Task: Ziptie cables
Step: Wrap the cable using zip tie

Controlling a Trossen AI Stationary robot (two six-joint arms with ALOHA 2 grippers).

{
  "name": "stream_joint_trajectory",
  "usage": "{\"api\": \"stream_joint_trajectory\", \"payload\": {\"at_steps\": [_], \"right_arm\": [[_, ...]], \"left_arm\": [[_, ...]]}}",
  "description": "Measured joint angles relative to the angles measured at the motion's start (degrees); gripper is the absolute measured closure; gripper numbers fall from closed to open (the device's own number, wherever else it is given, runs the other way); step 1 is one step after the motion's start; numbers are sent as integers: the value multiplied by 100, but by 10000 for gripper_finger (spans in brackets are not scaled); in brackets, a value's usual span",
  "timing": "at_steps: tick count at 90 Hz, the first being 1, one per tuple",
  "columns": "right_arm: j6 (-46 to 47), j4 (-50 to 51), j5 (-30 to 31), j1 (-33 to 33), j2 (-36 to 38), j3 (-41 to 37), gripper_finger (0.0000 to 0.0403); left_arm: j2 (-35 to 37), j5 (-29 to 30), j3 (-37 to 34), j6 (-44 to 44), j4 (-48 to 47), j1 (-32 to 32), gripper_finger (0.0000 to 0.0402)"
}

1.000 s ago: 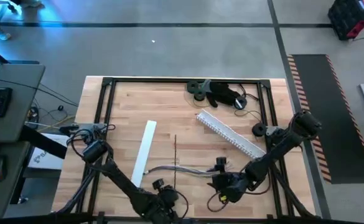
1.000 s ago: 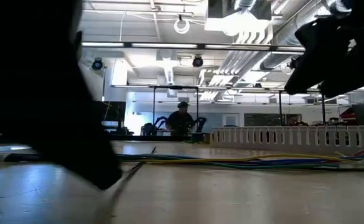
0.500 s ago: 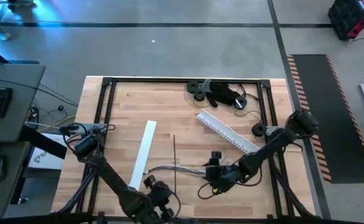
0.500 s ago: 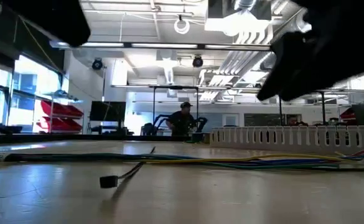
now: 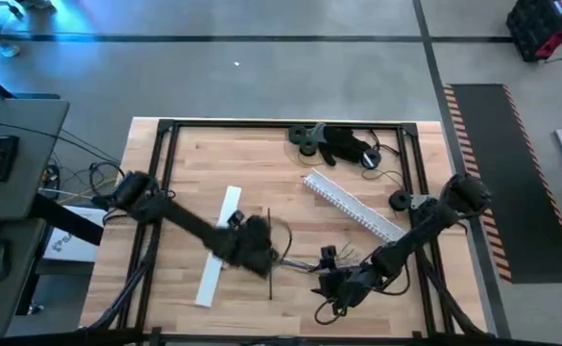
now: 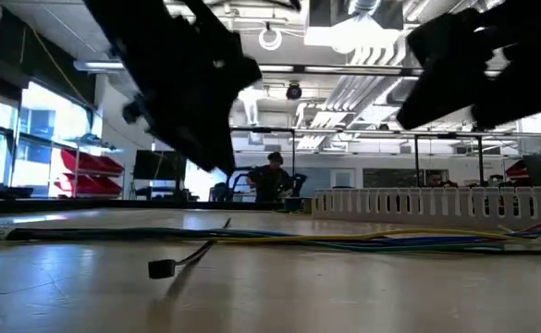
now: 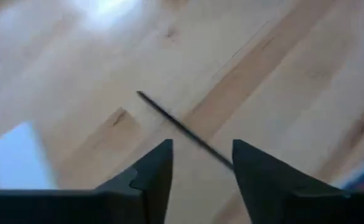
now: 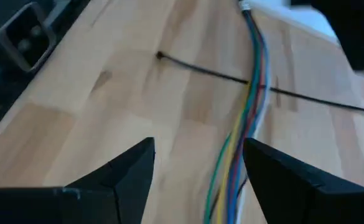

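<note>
Black zip tie (image 5: 270,252) lies across the cables (image 5: 295,261) at the worktop's (image 5: 281,173) 6 o'clock, ready for cinching; left gripper (image 7: 201,163) and right gripper (image 8: 197,163) hover, fingers released.

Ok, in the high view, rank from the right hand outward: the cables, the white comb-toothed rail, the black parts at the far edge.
From the right hand:
1. The bundle of thin coloured cables, just beside it toward the left arm.
2. The white comb-toothed rail, farther up the table.
3. The black parts, at the table's far edge.
</note>
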State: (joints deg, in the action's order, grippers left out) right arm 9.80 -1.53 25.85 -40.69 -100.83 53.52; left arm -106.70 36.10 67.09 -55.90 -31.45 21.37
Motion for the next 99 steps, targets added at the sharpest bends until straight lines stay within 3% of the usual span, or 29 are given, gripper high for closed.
{"api": "stream_joint_trajectory", "payload": {"at_steps": [9, 26, 45, 65, 81, 99], "right_arm": [[-609, -488, -498, 94, -143, 0, 172], [-2301, -2025, -1859, 558, -939, 124, 172], [-3311, -1592, -1859, 931, -2170, 1357, 172], [-3481, -319, -1695, 1151, -2840, 2659, 179], [-3492, 138, -1839, 1365, -2962, 2894, 229], [-3106, 347, -2438, 1609, -2973, 2883, 332]], "left_arm": [[219, -456, -303, 201, 315, -215, 222], [997, -488, -315, 191, 235, -32, 226], [1773, 170, -309, -91, 309, 640, 234], [1819, 938, -309, -140, 312, 1250, 234], [1624, 1197, -410, -485, 426, 1549, 234], [1348, 1290, -470, -729, 540, 1825, 235]]}}
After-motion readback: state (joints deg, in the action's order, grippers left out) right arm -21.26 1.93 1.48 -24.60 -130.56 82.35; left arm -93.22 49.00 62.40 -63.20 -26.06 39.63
